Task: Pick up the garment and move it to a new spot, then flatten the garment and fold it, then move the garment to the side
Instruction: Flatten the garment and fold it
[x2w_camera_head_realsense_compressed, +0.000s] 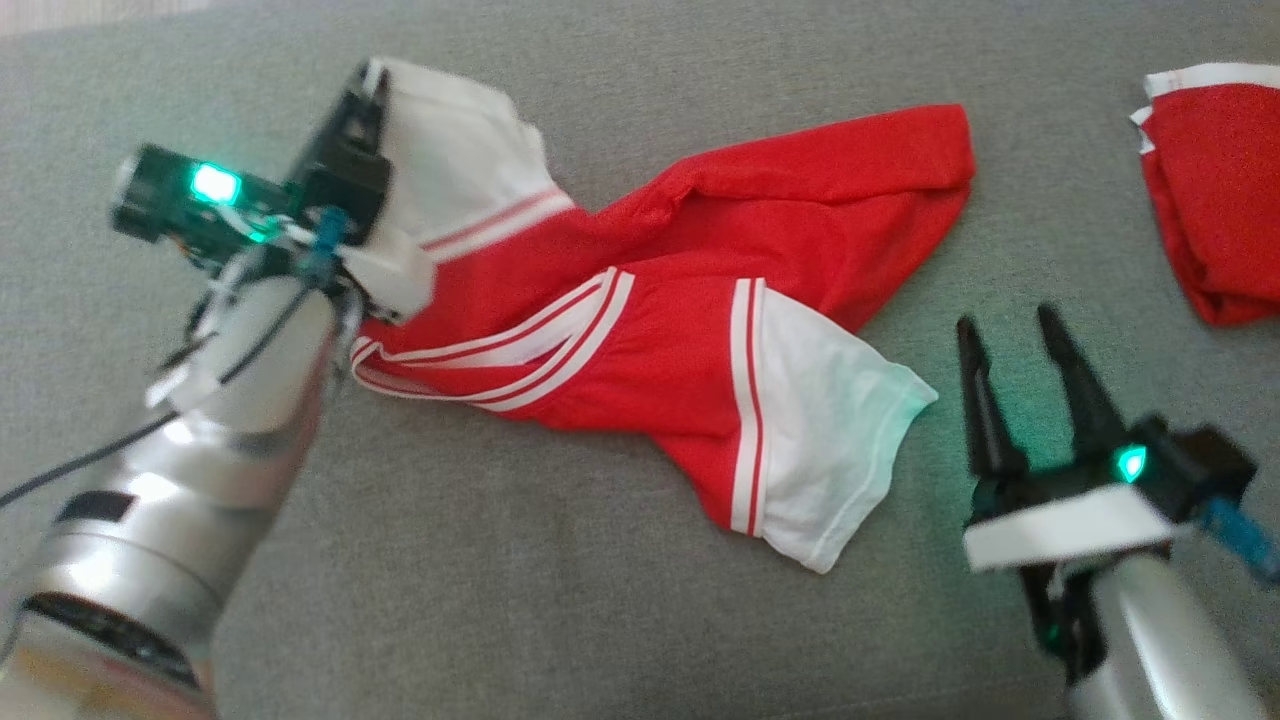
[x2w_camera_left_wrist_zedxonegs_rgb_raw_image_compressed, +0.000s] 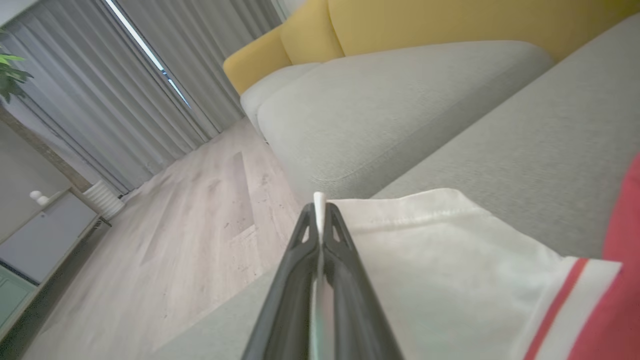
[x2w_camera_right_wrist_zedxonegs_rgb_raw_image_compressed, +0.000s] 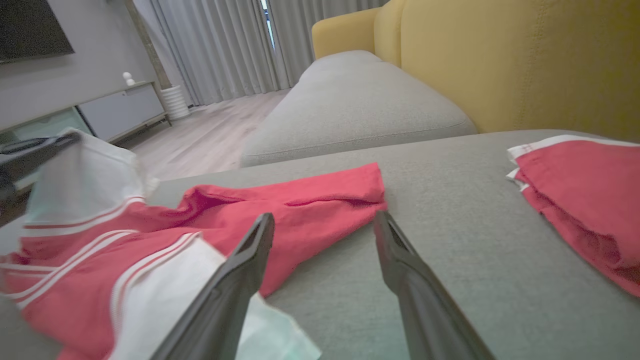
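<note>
Garment (x2w_camera_head_realsense_compressed: 680, 330) crumpled across the middle of the grey cushion (x2w_camera_head_realsense_compressed: 600, 600); one sleeve pinched.
My left gripper (x2w_camera_head_realsense_compressed: 368, 85) is clamped on the white sleeve (x2w_camera_head_realsense_compressed: 460, 150) toward the cushion's far left; my right gripper (x2w_camera_head_realsense_compressed: 1005, 320) hovers over the cushion's near right, fingers apart, holding nothing; second red cloth (x2w_camera_head_realsense_compressed: 1215, 190) at the cushion's far right.

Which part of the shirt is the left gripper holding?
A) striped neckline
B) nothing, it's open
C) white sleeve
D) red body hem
C: in the left wrist view the left gripper is shut on the edge of the white sleeve, with a sliver of white cloth showing at its tips.
</note>
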